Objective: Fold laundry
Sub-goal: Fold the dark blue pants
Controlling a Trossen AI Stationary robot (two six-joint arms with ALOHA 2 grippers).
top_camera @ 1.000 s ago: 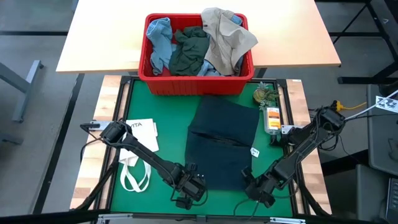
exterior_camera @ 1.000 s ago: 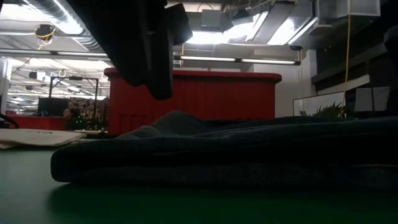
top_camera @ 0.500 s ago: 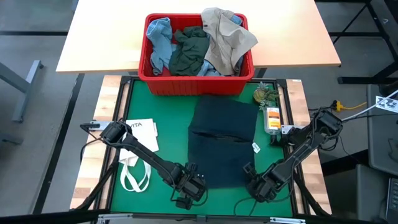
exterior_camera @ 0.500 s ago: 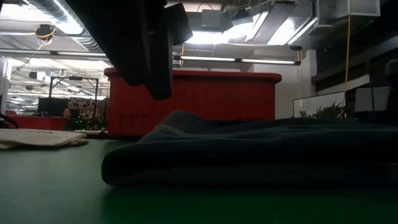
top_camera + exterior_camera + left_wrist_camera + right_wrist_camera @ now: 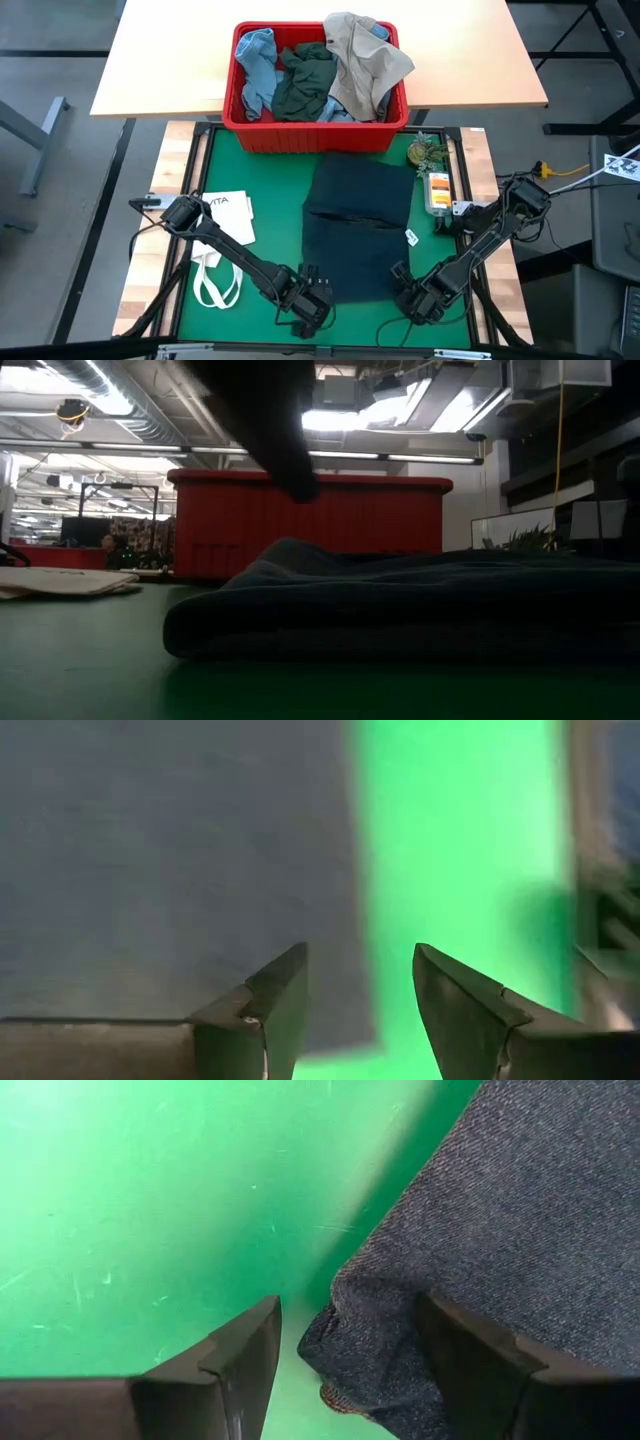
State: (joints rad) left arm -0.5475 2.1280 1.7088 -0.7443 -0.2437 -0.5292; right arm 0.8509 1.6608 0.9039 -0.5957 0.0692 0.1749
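Observation:
The dark navy jeans (image 5: pixel 358 230) lie folded flat on the green mat (image 5: pixel 250 170). My left gripper (image 5: pixel 305 300) hangs open above their near left corner (image 5: pixel 350 1020), one finger over cloth, the other over mat; in the low view it (image 5: pixel 285 460) is clear of the jeans (image 5: pixel 400 600). My right gripper (image 5: pixel 350 1350) stands open astride the near right corner (image 5: pixel 340 1345). More laundry fills the red bin (image 5: pixel 315 135): a light blue piece (image 5: pixel 255 60), a dark green-grey piece (image 5: pixel 305 80) and a beige piece (image 5: pixel 365 60). My right gripper points down at the jeans' near right corner (image 5: pixel 340 1345), one finger over the mat and the other (image 5: pixel 480 1365) over the cloth. Whether a finger touches the cloth, I cannot tell. My left gripper touches nothing.
A white tote bag (image 5: pixel 225 230) lies on the mat's left side, its loop handles toward the near edge. A small plant (image 5: pixel 425 152) and an orange-labelled bottle (image 5: pixel 437 190) sit at the mat's right edge. A light wooden table (image 5: pixel 170 60) stands beyond the bin.
The jeans' near left end has drawn in toward the table's right and now lies still. My left gripper has rolled and tipped on the spot above that corner. My right gripper has sunk a little and tipped further down over the near right corner.

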